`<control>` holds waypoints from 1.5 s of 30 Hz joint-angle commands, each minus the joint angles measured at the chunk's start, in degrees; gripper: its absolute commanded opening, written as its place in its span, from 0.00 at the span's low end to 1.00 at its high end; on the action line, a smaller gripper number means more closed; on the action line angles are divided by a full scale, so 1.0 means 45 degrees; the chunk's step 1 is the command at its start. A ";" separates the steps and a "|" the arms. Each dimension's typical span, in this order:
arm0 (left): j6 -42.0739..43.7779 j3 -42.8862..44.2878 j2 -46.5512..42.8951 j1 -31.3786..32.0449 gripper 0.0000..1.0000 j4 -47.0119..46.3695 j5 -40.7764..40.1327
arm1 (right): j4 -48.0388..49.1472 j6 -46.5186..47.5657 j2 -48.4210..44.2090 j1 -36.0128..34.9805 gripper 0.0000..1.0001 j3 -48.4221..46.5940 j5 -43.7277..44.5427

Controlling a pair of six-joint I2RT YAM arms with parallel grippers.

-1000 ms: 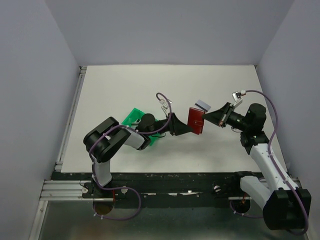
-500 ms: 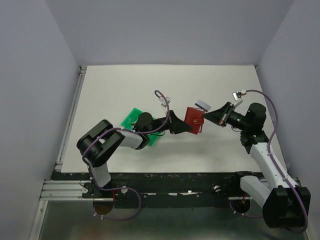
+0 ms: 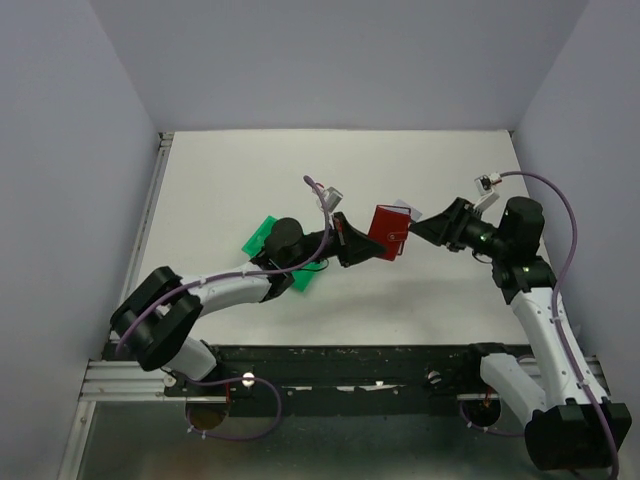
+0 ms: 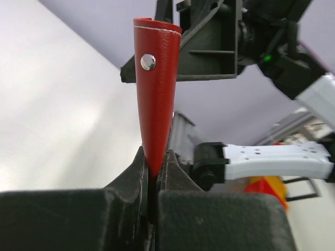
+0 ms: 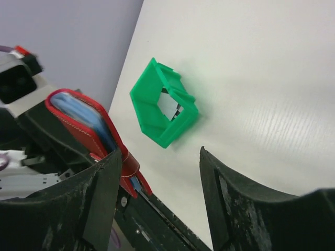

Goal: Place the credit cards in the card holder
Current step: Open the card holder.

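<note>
Change since a second ago: the right pincer (image 3: 418, 224) has gone from pressed together to spread wide and has backed slightly off; the left arm has stretched out further and lifted its load a little.

Item 1. left pincer (image 3: 362, 246): pressed together on the lower edge of the card holder (image 3: 388, 232). In the wrist view the two fingers (image 4: 137, 175) pinch the red leather with no gap.

Item 2. card holder: dark red, folded, held off the table (image 3: 250, 170) and standing straight out ahead of the left pincer's tips. A metal snap stud (image 4: 148, 61) sits on the outer face. It lies between the two pincers, just ahead of the right pincer and toward that pincer's left finger (image 5: 102, 201). The light blue inside shows at its open edge.

Item 3. right pincer: jaws wide apart, nothing between them, tips near the holder's far edge and not gripping it.

Item 4. credit card (image 3: 403, 207): a pale sliver at the holder's upper edge, just beside the right pincer's tips. How deep it sits cannot be told.

Item 5. green tray (image 3: 266, 236): on the table behind the left pincer, beneath that arm's wrist, and well ahead of the right pincer. A grey card (image 5: 168, 106) with a dark mark lies inside.
</note>
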State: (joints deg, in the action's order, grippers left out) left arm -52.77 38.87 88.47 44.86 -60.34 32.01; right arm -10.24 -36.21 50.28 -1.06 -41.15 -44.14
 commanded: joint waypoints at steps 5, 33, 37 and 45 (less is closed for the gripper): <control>0.5204 0.2806 -0.1671 0.1359 0.00 1.0378 -0.6153 | -0.2119 0.1171 -0.0509 -0.0174 0.69 -0.0524 0.0746; 0.5966 0.4995 -0.0479 0.3351 0.00 1.2354 -0.8520 | -0.1123 -0.0138 0.1013 -0.2440 0.62 -0.0114 0.2582; 0.5985 0.4936 -0.0577 0.3468 0.00 1.2158 -0.8364 | -0.1201 -0.0158 0.1228 -0.2440 0.61 -0.0153 0.2914; 0.6044 0.4858 -0.0831 0.3546 0.00 1.1866 -0.8032 | -0.0986 -0.0353 0.1658 -0.2440 0.61 -0.0017 0.3051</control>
State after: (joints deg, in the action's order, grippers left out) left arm -26.35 59.81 86.41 60.14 -3.81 -5.82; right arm -16.14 -37.06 56.66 -11.68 -42.06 -32.42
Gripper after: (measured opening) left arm 0.067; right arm 0.613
